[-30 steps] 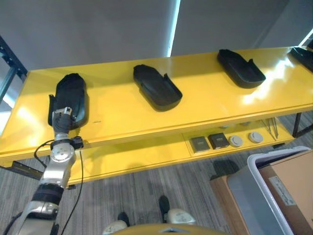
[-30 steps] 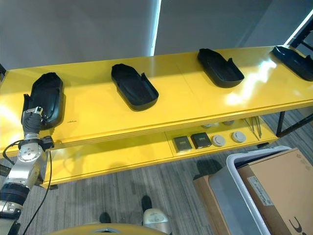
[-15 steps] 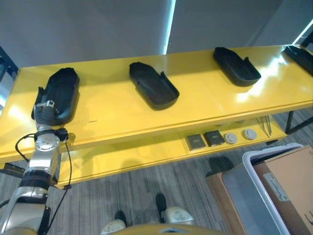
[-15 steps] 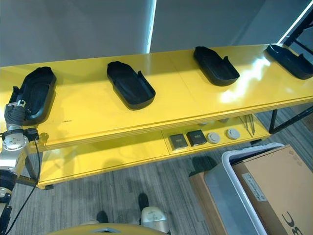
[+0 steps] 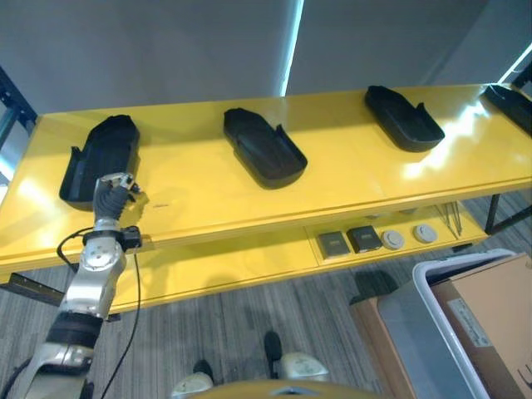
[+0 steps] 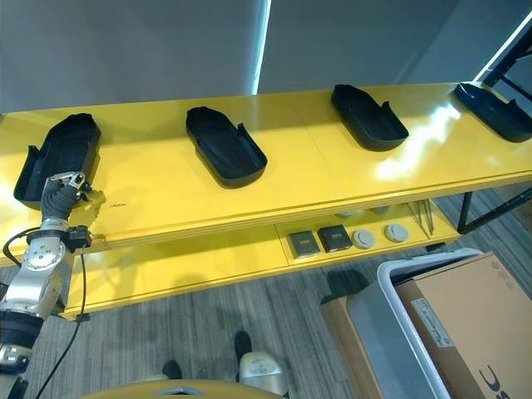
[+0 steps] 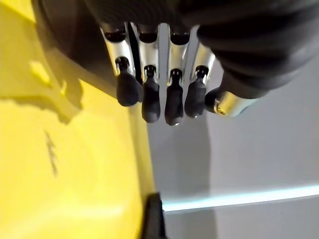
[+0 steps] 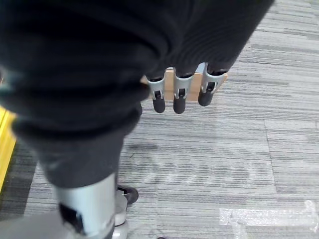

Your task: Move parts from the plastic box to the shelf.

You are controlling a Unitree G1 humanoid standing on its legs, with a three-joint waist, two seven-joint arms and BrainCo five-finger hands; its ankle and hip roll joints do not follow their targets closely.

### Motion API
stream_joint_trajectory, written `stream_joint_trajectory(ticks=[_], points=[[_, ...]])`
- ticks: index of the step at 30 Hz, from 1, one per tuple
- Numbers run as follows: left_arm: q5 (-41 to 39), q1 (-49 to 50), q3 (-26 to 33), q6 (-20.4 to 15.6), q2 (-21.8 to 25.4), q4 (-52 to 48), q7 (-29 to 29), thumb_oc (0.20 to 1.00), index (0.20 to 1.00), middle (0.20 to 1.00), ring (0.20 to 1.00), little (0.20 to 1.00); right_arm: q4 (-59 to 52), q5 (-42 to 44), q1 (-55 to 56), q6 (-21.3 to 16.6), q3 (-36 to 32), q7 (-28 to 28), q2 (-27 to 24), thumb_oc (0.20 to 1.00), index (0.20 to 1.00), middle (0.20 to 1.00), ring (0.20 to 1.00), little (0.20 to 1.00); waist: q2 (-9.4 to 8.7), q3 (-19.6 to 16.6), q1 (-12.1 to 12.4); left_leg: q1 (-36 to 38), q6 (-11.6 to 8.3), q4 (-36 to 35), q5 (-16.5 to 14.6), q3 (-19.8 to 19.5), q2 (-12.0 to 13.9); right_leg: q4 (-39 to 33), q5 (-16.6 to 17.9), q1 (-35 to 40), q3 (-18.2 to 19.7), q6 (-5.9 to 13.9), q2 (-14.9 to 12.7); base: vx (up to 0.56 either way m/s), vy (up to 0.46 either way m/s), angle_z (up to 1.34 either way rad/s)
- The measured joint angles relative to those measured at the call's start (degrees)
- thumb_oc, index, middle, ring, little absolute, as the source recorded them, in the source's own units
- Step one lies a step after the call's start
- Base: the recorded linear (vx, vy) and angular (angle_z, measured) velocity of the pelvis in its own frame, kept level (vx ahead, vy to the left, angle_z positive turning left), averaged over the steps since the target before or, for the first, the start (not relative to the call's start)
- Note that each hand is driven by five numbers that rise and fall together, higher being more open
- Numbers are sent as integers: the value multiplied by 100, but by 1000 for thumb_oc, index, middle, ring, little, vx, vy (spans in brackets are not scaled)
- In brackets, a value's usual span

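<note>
Several black moulded parts lie spaced along the yellow shelf (image 5: 199, 195): one at the far left (image 5: 100, 154), one in the middle (image 5: 264, 148), one to the right (image 5: 403, 118) and one at the far right edge (image 6: 499, 110). My left hand (image 5: 113, 193) hovers over the shelf's front strip, just in front of the leftmost part and apart from it. In the left wrist view its fingers (image 7: 157, 99) hang relaxed with nothing in them, and the black part (image 7: 60, 35) lies behind them. My right hand (image 8: 182, 97) hangs open over the carpet.
The grey plastic box (image 6: 399, 278) stands on the floor at the lower right with a cardboard box (image 6: 470, 320) in it. A lower yellow shelf holds two dark square items (image 5: 353, 241) and two round discs (image 5: 409, 236). Grey wall panels rise behind the shelf.
My left hand has come off the leftmost part and drawn back toward the shelf's front edge. The part stays on the shelf. The camera shifted a little.
</note>
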Motion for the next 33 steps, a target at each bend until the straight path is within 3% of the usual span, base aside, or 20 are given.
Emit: stream_joint_trajectory(ticks=[5,6,8,10,16,18,24,26,27,29,33], points=[[-593,649,-30,-10,-435,-1260,-530,1000,1000,1000,1000,1000,-117,1,2,139,-13,-17,95,1000,1000,1000,1000,1000,285,-184,177,-40,52,-4,-34,-91,-15,-1,-22,-2,-45,4,-17,-97,9,9],[-1112,876,15,89,-673,-1456,-889,1000,1000,1000,1000,1000,-180,1,-39,171,-20,-59,118,1000,1000,1000,1000,1000,433,-308,287,-60,23,-4,-6,-129,-32,-1,-22,-4,-69,3,-24,-155,31,13],[-1837,1187,-38,314,-867,-1675,-1329,1000,1000,1000,1000,1000,-198,6,-72,209,-42,-60,121,1000,1000,1000,1000,1000,550,-430,378,-102,25,-4,-9,-155,-47,-2,-35,-12,-97,23,-44,-115,25,8],[-2282,1329,-204,501,-825,-1717,-1757,1000,1000,1000,1000,1000,-197,9,-143,267,-45,-65,121,1000,1000,1000,1000,1000,622,-509,436,-123,39,-3,1,-174,-55,-1,-40,-10,-149,28,-63,-90,18,12],[-2445,1980,-308,166,-737,-1653,-2413,1000,1000,1000,1000,1000,-123,184,-447,426,0,-277,113,1000,1000,1000,1000,1000,603,-654,673,-215,40,-6,-20,-300,-55,-2,-41,-42,-242,27,-80,-82,17,9],[-2452,2331,-307,247,-734,-1178,-2418,1000,1000,1000,1000,1000,-112,293,-446,492,3,-288,95,1000,1000,1000,1000,1000,636,-715,744,-215,41,-5,-19,-318,-54,-2,-49,-33,-271,18,-82,-73,14,7],[-3074,3470,-432,1084,-730,658,-2637,1000,1000,1000,1000,1000,105,344,-474,605,-2,-253,15,1000,1000,1000,1000,1000,535,-727,1010,-349,48,-6,9,-524,-56,-2,-121,-54,-506,-13,-105,-49,11,19],[-3068,3464,-464,1000,-766,1410,-2654,1000,1000,1000,1000,1000,324,345,-648,603,13,-240,-20,1000,1000,1000,1000,1000,504,-741,1102,-371,51,-4,13,-543,-58,-2,-115,-53,-523,0,-108,-9,0,11],[-3025,3340,-454,928,-891,2494,-2568,1000,1000,1000,1000,1000,424,346,-810,601,30,-243,-23,1000,1000,1000,1000,1000,475,-758,1101,-371,50,-5,11,-582,-59,-2,-129,-30,-559,11,-112,1,-2,10],[-2758,3207,-416,844,-1073,3641,-2467,1000,1000,1000,1000,1000,535,350,-971,597,68,-242,38,1000,1000,1000,1000,1000,455,-789,1072,-373,46,-4,7,-604,-57,-1,-150,-24,-603,7,-111,1,-1,10],[-2235,3021,-250,634,-1544,4809,-2227,1000,1000,1000,1000,1000,604,349,-1097,595,64,-236,168,1000,1000,1000,1000,1000,381,-833,1099,-412,49,-3,9,-636,-60,-1,-173,-38,-646,19,-116,17,1,7]])
